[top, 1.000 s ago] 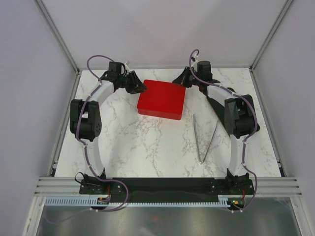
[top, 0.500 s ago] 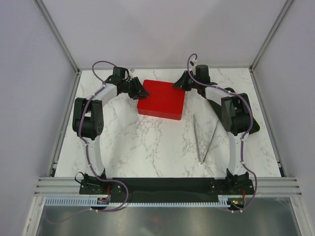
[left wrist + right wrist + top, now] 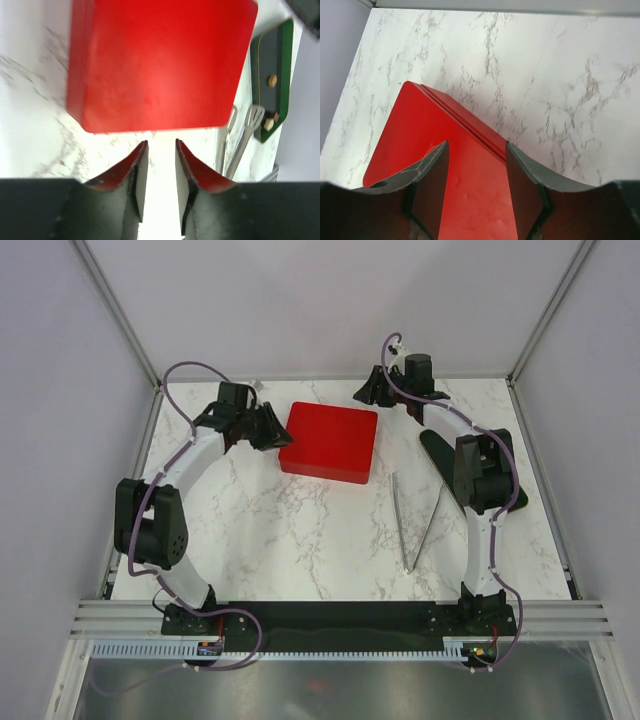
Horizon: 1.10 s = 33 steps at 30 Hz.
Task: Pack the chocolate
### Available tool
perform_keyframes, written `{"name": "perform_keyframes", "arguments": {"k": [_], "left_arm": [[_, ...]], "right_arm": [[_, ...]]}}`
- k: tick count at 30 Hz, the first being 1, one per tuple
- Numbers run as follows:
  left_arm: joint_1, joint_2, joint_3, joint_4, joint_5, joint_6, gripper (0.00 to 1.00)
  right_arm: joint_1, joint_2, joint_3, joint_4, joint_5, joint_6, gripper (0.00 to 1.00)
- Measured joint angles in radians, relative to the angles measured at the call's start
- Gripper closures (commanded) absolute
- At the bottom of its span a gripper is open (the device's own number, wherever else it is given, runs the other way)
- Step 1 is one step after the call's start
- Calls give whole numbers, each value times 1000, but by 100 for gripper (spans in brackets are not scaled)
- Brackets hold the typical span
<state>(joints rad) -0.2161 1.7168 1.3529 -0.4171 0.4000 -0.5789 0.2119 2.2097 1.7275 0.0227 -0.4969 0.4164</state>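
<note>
A red box (image 3: 328, 443) is seen lying closed on the marble tabletop (image 3: 300, 530), towards the far edge and roughly midway between the two arms. The left fingers (image 3: 268, 427) are held just beside the box's left side, pointed at it. In the left wrist view these fingers (image 3: 137, 170) are seen parted by a narrow gap with only bare tabletop showing between them, so they are released and nothing is grasped; the box's edge lies just beyond their tips, apart from them. The right fingers (image 3: 368, 392) are placed at the box's far right corner. In the right wrist view they (image 3: 430, 175) are spread well apart above the red lid, with an edge of the box and its lid seam framed between them; they are released too, and no contact with the box can be made out. A pair of metal tongs (image 3: 401, 523) is laid on the tabletop to the right of the box, its two arms joined at the near end and spread towards the far end. Beyond the tongs, a dark tray (image 3: 432, 452) is set at the right side, partly hidden by the right arm. The chocolate (image 3: 272, 80) is found on this tray (image 3: 276, 55): in the left wrist view a tan lump is seen near its middle, and a cream lump with a darker one just beside it lies closer to one end. What the closed box contains cannot be told.
</note>
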Motion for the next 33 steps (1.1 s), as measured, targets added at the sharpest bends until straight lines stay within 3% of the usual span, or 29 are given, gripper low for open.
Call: {"name": "perform_keyframes", "arguments": {"k": [9,14,21,25,33], "left_arm": [[-184,-28,-183,-2,-8,-1,90],[-196,12,-181,31,-8,-1,91],[-195,126,-146,53,-28,-2,93],[-185,174,-107,52,-44,-6,93],[-103,221,-25,-3,-53,-8,93]], "right_arm": [[1,128,185,-104,-47,-153,35],[1,193,227,-154,-113,-184,35],[-4,226,262,-183,-196,-183,42],[-5,203,204,-152,-215,-167,46],[-10,3,-110,-71,-141,-109,53]]}}
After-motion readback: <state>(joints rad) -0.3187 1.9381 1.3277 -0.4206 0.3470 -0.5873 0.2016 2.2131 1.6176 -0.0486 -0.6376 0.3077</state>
